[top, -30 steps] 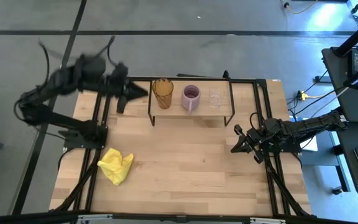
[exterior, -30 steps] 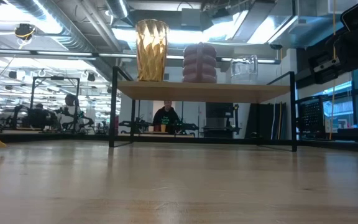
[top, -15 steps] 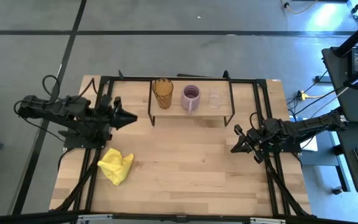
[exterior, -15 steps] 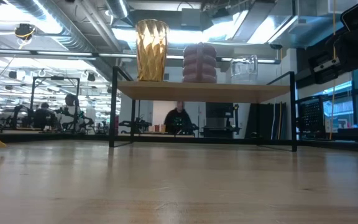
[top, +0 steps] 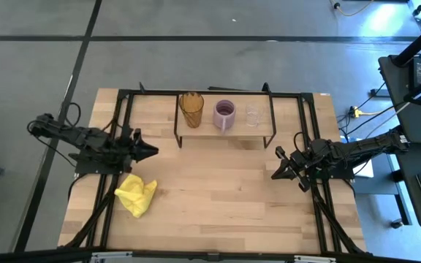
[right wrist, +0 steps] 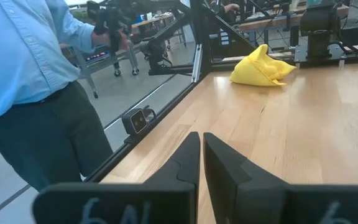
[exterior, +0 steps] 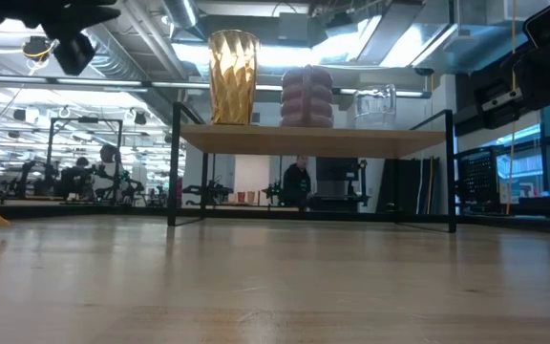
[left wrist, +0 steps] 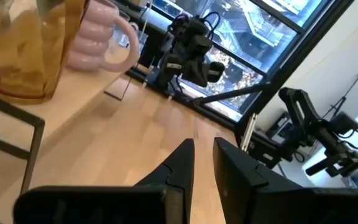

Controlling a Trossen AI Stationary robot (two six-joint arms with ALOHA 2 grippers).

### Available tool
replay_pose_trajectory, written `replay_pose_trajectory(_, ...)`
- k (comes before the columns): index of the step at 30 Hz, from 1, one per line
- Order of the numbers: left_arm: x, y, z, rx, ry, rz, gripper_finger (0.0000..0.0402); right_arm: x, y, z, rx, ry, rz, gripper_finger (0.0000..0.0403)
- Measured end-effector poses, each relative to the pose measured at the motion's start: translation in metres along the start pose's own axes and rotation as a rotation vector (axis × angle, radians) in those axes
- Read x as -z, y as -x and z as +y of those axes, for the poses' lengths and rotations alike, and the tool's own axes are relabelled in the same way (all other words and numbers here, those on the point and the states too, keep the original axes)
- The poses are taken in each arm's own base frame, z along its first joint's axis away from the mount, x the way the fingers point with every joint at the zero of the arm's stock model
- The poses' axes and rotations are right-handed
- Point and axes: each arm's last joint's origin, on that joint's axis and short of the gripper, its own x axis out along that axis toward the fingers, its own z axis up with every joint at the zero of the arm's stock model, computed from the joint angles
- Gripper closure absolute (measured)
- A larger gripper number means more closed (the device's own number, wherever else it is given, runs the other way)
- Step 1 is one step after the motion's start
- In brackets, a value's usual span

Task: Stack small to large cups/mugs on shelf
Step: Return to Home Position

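Shelf of light wood on black wire legs (top: 262,131) is carrying the amber ribbed glass tumbler (top: 191,109), purple handled mug (top: 224,115) and small clear glass cup (top: 252,115) in a row. The left gripper (top: 150,151), slightly open, and right gripper (top: 278,164), shut, are hanging at opposite table sides. Only the right wrist view is showing a blue-shirted person (right wrist: 23,74).

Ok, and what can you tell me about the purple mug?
The purple mug stands upright in the middle of the wooden shelf, between the amber tumbler and the clear glass cup, touching neither. Its sides bulge in rounded rings, it looks like smooth ceramic, and its looped handle points toward the front of the table. Its mouth opens upward. Nothing else touches it.
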Motion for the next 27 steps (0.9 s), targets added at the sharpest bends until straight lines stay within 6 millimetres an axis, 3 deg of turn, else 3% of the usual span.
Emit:
replay_pose_trajectory(9,0.025,0.012,0.017,0.018,-0.009,0.073,0.0348,0.0,0.0,0.0,0.0,0.0,0.0,0.0379)
replay_pose_trajectory(19,0.075,0.007,0.048,-0.061,0.056,0.139,0.0348,0.0,0.0,0.0,0.0,-0.001,0.0,0.0379)
replay_pose_trajectory(23,0.074,0.007,0.05,-0.113,0.058,0.123,0.0348,0.0,0.0,0.0,-0.001,0.0,0.0,0.0379)
replay_pose_trajectory(27,0.074,0.007,0.051,-0.14,-0.051,0.11,0.0348,0.0,0.0,0.0,0.002,0.0,-0.001,0.0379)
